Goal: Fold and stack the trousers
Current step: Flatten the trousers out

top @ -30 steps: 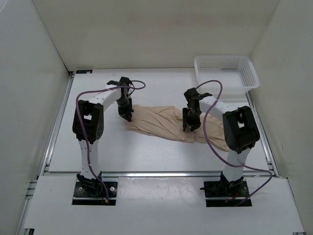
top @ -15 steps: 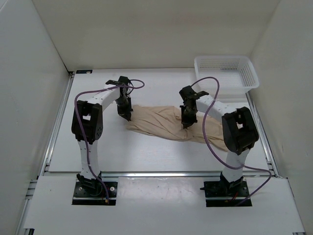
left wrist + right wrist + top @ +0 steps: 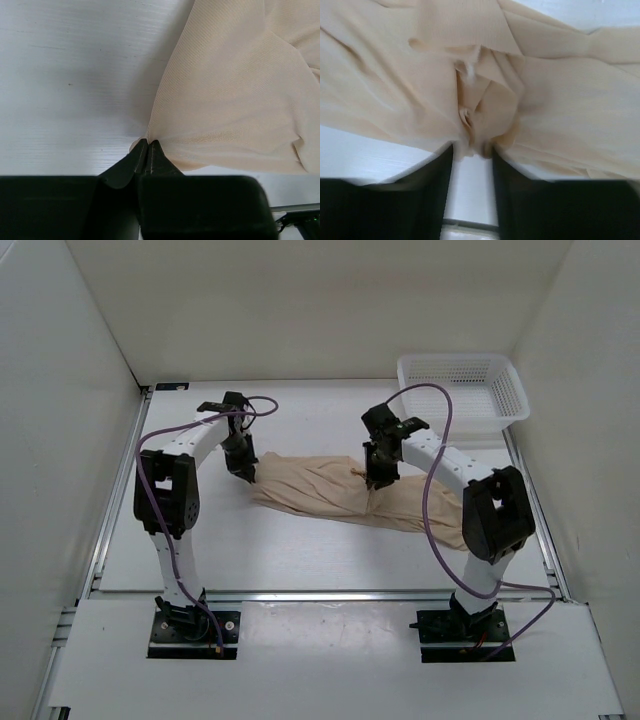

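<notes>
Trousers point(image 3: 340, 495) lie stretched left to right across the table point(image 3: 200, 540), pulled a little farther and flatter for folding since the left gripper point(image 3: 246, 472), clamped on their left end, and the right gripper point(image 3: 373, 481), open above a mid-cloth bunch, shifted away.

From where I stand, the trousers point(image 3: 330, 490) are thin, matt, finely woven cloth, the tabletop point(image 3: 300, 550) is smooth matt white, and the basket point(image 3: 455, 358) is white plastic mesh.
</notes>
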### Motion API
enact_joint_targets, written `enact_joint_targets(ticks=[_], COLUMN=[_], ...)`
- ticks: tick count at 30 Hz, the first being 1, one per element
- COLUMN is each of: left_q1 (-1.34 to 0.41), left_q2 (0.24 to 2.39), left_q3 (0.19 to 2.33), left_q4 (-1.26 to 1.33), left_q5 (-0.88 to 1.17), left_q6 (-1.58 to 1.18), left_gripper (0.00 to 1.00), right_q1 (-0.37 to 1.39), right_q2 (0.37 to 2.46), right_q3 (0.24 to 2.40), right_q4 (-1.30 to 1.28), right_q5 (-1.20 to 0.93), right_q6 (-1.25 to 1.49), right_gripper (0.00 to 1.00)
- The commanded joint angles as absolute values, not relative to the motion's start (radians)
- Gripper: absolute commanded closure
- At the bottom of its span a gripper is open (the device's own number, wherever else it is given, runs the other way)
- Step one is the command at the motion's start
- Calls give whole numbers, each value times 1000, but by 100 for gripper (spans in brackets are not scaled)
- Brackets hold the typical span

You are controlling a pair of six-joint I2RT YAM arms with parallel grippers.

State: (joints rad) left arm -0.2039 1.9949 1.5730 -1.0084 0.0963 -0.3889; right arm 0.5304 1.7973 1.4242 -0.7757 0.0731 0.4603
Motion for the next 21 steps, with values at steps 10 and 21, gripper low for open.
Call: enact_joint_targets(ticks=[10, 21], left_q1=[-176, -227], left_q2=[1898, 2108], left_q3=[1563, 1713], left_q4=[-1005, -996], left_q5=[51, 216], left_q6=[-379, -368], left_gripper=[11, 41], right_q1=[488, 249], right_q2=[1663, 1407], right_q3=[1459, 1407], right_q4=[-876, -966], right_q5=[176, 196], right_q6=[492, 454], right_gripper=[24, 23])
